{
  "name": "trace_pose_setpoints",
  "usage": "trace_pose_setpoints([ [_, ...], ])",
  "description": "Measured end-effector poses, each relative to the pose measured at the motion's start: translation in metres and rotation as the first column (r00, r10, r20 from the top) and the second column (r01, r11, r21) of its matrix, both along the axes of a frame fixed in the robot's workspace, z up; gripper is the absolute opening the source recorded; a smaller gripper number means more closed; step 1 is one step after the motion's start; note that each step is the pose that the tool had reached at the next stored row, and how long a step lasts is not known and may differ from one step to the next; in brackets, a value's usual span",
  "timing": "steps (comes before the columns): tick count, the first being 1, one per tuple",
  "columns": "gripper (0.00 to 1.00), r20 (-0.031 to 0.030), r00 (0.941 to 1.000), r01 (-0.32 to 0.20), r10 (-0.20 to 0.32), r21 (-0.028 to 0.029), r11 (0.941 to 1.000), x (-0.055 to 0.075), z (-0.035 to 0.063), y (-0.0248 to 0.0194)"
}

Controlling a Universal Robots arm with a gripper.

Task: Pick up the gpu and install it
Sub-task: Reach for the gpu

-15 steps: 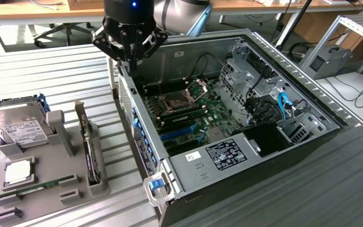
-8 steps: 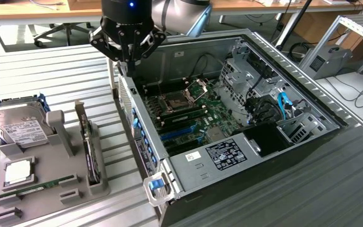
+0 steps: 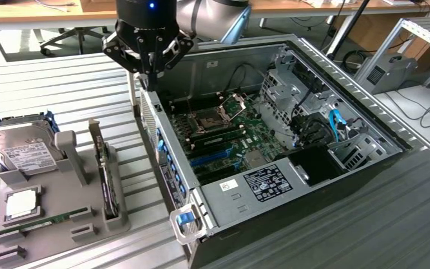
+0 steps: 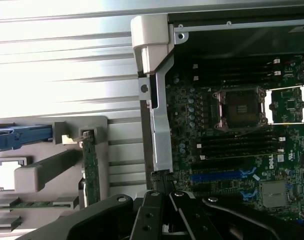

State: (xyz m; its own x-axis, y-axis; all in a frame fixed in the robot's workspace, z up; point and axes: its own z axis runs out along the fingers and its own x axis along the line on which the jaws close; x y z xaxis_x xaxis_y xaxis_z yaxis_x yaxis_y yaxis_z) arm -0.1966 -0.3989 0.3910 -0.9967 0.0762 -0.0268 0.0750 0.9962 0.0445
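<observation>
The claw [image 3: 149, 78] is pinched shut and empty over the case wall [image 3: 152, 126]. The gpu [image 3: 109, 179] stands edge-on in the grey tray [image 3: 47, 238]. It looks light, rigid and delicate, best gripped across its top edge.

On the motherboard [image 4: 292, 172], near the end of the blue slot [image 4: 219, 176], a small white mark reads as the Dell logo. The white label on the hard drive [image 3: 22, 152] and the black label on the power supply [image 3: 271, 183] carry print too small to read.
</observation>
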Motion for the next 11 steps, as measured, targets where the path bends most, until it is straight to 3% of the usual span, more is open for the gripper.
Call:
trace_pose_setpoints([
  [11, 0.11, 0.0000, 1.0000, 0.000, 0.000, 0.0000, 1.0000, -0.0060, -0.0001, 0.0000],
])
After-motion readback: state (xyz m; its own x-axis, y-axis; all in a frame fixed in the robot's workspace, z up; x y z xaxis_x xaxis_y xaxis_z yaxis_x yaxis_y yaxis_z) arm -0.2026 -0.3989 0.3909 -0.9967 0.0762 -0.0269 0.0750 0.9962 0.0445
